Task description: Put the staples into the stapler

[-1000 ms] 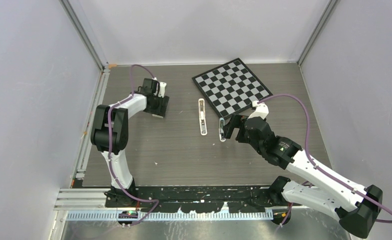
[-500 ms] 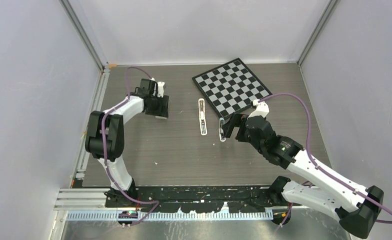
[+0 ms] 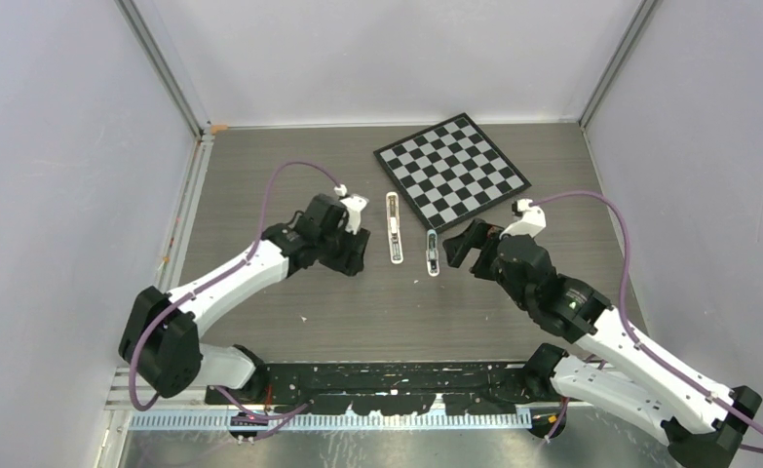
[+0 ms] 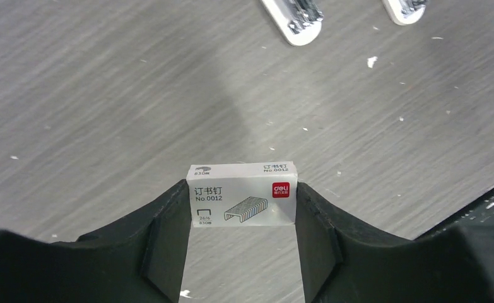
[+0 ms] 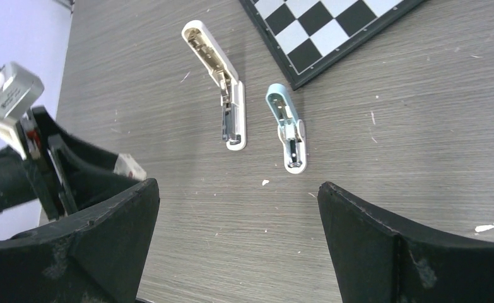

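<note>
Left pincer (image 4: 243, 216): half closed, clamped on the staples (image 4: 244, 192), boxed in white, held over the surface (image 3: 358, 312) short of the stapler (image 5: 214, 74). Right pincer (image 5: 236, 189): spread wide, empty. We judged loading not begun; the stapler lay opened, a teal one (image 5: 282, 104) alongside. We could not see inside the packaging or the magazine.

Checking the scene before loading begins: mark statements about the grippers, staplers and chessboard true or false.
1. The left gripper clamps the staple box. True.
2. The right gripper grips the teal stapler. False: its jaws stand open and empty; that stapler lies on the table.
3. The white stapler and the teal stapler both lie opened up. True.
4. The white stapler rests on the chessboard. False: it lies beside it, on the table.
</note>
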Tool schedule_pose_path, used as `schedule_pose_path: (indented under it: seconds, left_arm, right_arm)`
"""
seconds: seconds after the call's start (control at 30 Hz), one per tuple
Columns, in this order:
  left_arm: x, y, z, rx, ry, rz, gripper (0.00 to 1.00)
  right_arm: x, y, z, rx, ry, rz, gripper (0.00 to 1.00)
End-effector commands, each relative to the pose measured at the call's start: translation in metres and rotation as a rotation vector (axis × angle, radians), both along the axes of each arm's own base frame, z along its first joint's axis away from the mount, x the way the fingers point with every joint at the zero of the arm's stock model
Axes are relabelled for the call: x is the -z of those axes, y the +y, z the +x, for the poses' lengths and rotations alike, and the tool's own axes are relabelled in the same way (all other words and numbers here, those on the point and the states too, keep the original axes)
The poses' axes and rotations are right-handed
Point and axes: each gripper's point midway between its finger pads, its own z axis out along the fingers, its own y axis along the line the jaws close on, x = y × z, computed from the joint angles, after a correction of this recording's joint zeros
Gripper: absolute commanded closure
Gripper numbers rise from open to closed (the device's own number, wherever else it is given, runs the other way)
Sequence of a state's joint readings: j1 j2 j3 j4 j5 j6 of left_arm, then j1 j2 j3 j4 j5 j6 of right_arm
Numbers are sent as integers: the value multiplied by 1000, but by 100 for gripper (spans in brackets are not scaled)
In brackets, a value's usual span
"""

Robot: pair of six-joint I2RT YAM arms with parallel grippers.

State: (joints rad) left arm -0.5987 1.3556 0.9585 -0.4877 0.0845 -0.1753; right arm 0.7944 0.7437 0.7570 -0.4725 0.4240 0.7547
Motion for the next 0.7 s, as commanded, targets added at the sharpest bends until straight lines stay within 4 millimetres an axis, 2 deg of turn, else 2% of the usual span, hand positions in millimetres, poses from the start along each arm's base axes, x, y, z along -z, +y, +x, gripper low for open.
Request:
schedule_pose_path:
  seconds: [0.0,0.13,0.23,0.53,0.67]
  left_arm:
    - [-2,-12,-16,-88,-10,-2,46]
    - [12,-26,-30,-160,33,-4,47]
    - [31,-39,-38,-192,76,-6,47]
    - [61,-81,-41,-309,120,17,46]
    - [74,-106,-54,-367,198,-47,43]
  right_arm:
    - [-1,-22,-1,115,-32,53,0]
    - [1,-24,-4,120,-30,73,0]
    - [-1,-25,-5,120,-22,68,0]
    - [-8,-21,-5,101,-19,61,0]
    - [-4,-22,-7,99,-6,61,0]
